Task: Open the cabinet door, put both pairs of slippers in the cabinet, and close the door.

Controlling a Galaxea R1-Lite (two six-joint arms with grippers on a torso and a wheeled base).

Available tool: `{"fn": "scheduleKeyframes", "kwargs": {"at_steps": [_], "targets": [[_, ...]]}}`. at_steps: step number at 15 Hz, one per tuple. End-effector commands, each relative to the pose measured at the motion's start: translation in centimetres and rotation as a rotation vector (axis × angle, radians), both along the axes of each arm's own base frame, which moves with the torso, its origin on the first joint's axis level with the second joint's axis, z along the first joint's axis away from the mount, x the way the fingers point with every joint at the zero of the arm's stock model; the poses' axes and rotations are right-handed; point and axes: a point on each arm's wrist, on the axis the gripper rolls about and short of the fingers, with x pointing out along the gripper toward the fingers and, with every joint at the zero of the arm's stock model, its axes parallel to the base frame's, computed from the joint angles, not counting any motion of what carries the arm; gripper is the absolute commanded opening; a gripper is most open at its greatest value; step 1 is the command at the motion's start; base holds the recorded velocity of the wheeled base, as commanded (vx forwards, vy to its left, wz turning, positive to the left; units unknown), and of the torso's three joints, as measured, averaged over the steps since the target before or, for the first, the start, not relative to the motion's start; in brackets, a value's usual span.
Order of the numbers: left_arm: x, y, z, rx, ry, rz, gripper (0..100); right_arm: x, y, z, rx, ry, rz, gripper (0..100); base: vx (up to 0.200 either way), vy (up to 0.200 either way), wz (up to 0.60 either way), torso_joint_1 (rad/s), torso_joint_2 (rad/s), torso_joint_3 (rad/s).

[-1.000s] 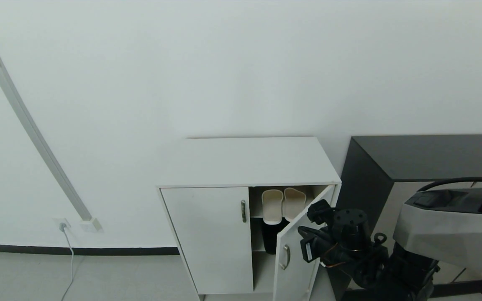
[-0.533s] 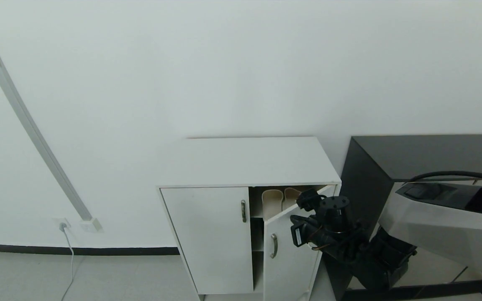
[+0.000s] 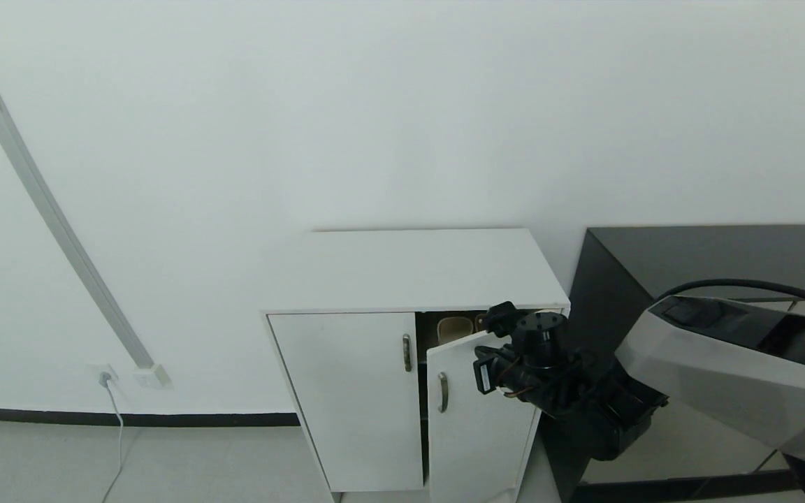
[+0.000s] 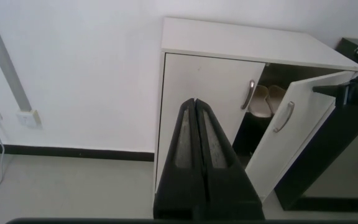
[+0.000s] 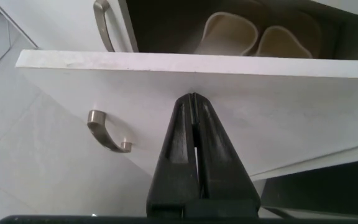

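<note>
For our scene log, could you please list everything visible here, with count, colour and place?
cabinet: one, white, against the wall.
left door: one, white, shut.
right door: one, white, ajar.
handles: two, metal, one per door.
slippers: one pair, beige, upper shelf inside.
table: one, black, right of cabinet.
wall sockets: two, white, low on wall, cable plugged in.
trunking: one, pale, slanting up the wall.
left claw: one, black, shut, empty.
right claw: one, black, shut, at the right door's face.
</note>
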Motion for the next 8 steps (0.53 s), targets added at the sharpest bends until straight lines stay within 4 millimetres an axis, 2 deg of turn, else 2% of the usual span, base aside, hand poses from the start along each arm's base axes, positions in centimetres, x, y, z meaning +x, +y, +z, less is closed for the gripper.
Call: {"fn": "scheduleKeyframes", "kwargs": {"at_steps": [1,8], "targets": [[0.0,0.0,0.0,0.000,0.000,0.001,0,0.6,0.4,0.0,0.008,-0.013,-0.002,0,0.000,0.000,0.00,0.000,0.00,0.000],[0.0,0.0,0.0,0.000,0.001,0.001,0,2.4,1.4,0.4,0.017,-0.027,-0.008,0,0.000,0.000,0.00,0.000,0.00,0.000]]}}
